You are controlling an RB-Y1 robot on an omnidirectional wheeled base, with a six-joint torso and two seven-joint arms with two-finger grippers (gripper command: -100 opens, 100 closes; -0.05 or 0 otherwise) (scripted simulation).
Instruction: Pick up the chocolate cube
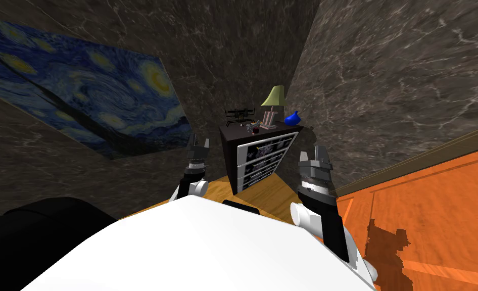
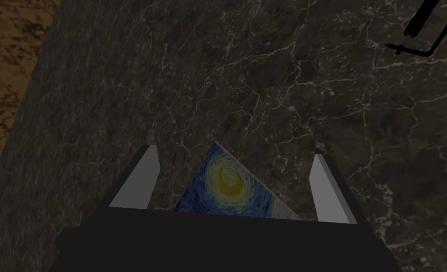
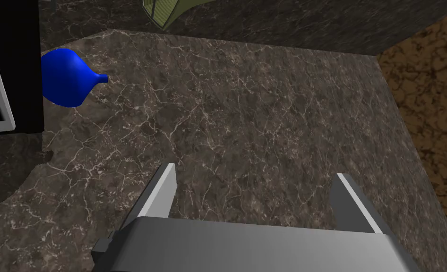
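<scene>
While both arms are raised in front of me, the dark dresser (image 1: 229, 156) with white drawer fronts stands in the corner at twelve o'clock, well apart from either hand. Near the front edge of its top sits a small dark brown piece, the chocolate cube (image 1: 255, 131) as far as so small a shape lets me tell. A green-shaded lamp (image 1: 274, 97) stands at the cube's one o'clock, a blue vase (image 1: 292, 118) at the lamp's four, and a black wire rack (image 1: 239, 115) at the cube's eleven. The left gripper (image 1: 198, 144) sits at eleven o'clock and the right gripper (image 1: 320, 154) at one, both with fingers spread wide and nothing between them. A swirled blue painting (image 1: 81, 96) hangs on the wall at nine o'clock.
</scene>
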